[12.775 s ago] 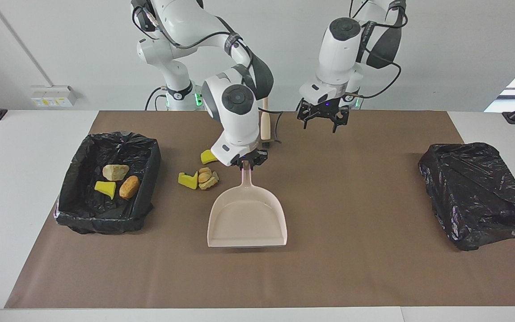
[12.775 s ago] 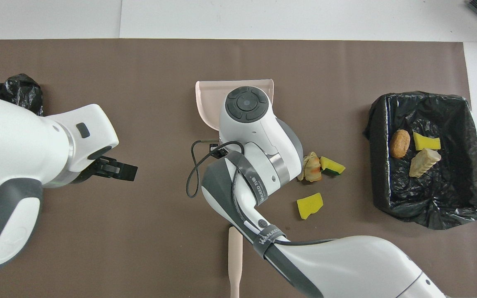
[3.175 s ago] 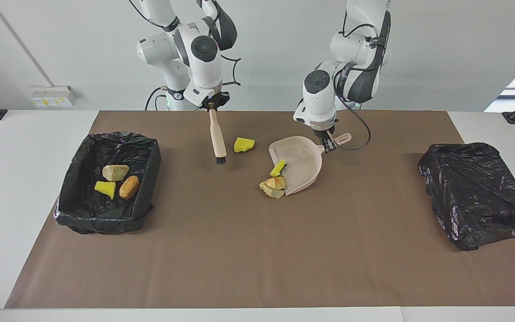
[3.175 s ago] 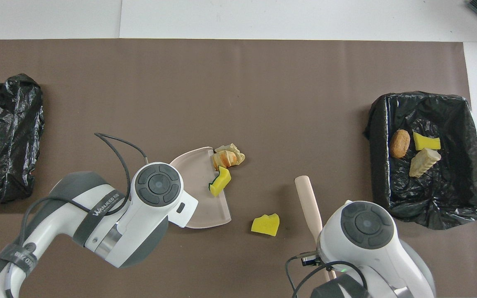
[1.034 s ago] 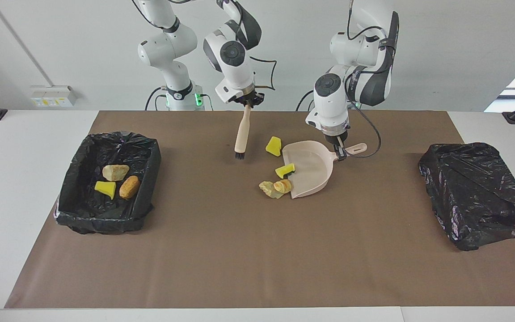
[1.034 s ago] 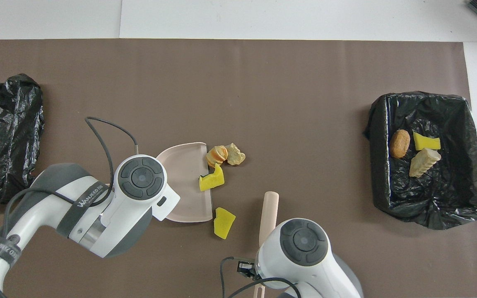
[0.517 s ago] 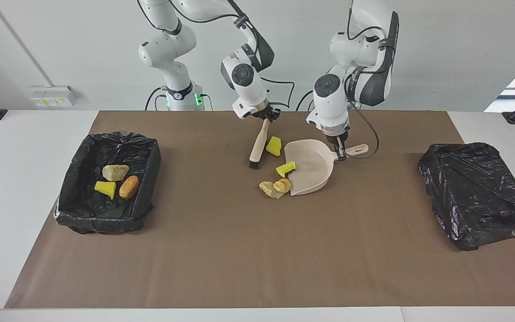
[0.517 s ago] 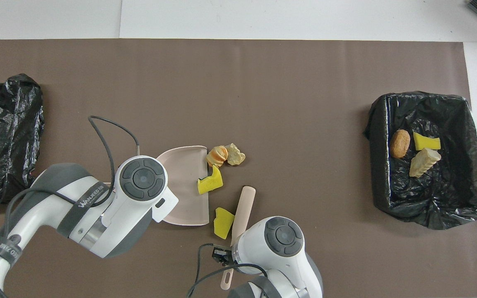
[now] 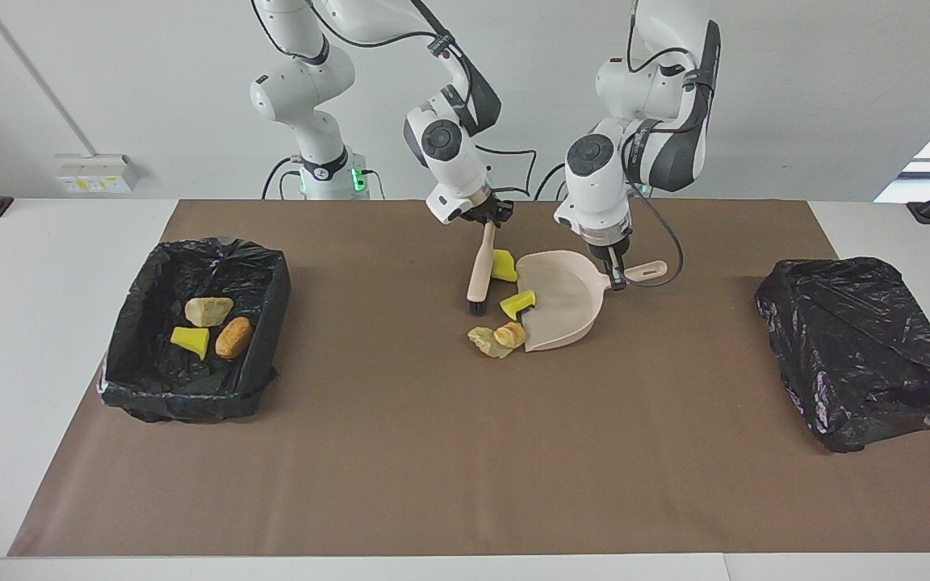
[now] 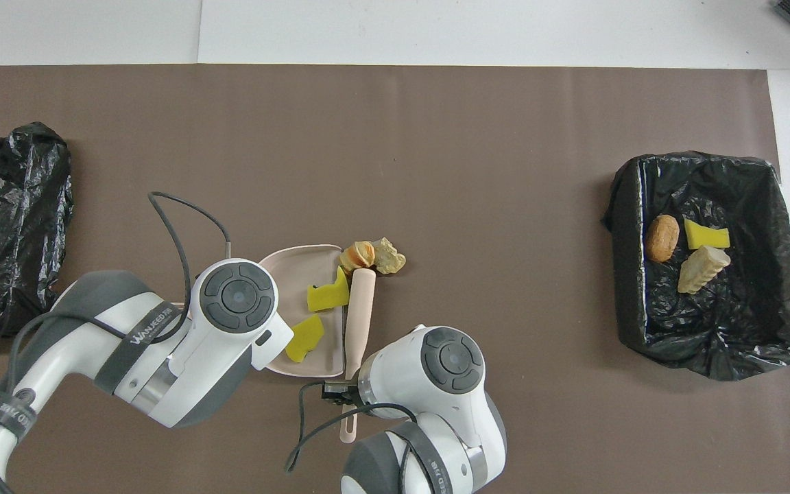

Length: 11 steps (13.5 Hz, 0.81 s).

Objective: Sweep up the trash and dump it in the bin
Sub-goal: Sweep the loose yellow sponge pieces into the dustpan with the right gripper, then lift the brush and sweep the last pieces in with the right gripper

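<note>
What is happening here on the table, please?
Two robot arms are sweeping trash into a dustpan. The right gripper holds the brush at the dustpan's mouth. The left gripper holds the beige dustpan by its handle. Two yellow foam chunks lie in the dustpan, while two tan lumps wait on the brown mat at its edge. Three pieces already lie in the open black-lined bin; a second black-bagged bin sits at the left arm's end.
</note>
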### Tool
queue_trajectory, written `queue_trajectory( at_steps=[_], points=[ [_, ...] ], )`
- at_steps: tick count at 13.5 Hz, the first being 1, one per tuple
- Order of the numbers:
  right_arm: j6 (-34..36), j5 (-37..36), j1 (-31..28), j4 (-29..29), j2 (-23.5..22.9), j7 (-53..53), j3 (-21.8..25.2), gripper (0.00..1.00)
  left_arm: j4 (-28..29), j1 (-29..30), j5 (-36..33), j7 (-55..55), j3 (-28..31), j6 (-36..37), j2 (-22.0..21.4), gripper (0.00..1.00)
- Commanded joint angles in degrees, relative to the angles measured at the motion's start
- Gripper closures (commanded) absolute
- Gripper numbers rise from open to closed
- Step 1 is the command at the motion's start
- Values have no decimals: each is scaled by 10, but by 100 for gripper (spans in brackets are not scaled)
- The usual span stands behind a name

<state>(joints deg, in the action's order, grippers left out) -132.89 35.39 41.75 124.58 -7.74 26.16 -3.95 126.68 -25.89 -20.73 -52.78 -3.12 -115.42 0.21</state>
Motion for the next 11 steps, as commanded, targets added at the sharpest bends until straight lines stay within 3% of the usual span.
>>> queue_trajectory(
  at_steps=[1, 3, 4, 6, 9, 11],
  points=[
    [63, -6, -23, -1, 44, -26, 4, 100, 15, 1, -12, -7, 0, 6, -14, 100],
    [134, -105, -59, 4, 96, -23, 5, 100, 14, 2, -12, -7, 0, 6, -14, 100],
    [172, -178, -72, -4, 105, -29, 5, 100, 14, 2, -12, -7, 0, 6, -14, 100],
    [183, -293, -102, -14, 95, -85, 6, 100, 14, 2, -12, -7, 0, 6, -13, 100],
    [199, -377, -182, -73, 42, -221, 5, 100, 13, 3, -11, -7, 0, 9, -13, 100],
    [228, -443, -184, -145, -27, -237, 4, 100, 7, 5, -10, -7, 0, 27, -11, 100]
  ],
)
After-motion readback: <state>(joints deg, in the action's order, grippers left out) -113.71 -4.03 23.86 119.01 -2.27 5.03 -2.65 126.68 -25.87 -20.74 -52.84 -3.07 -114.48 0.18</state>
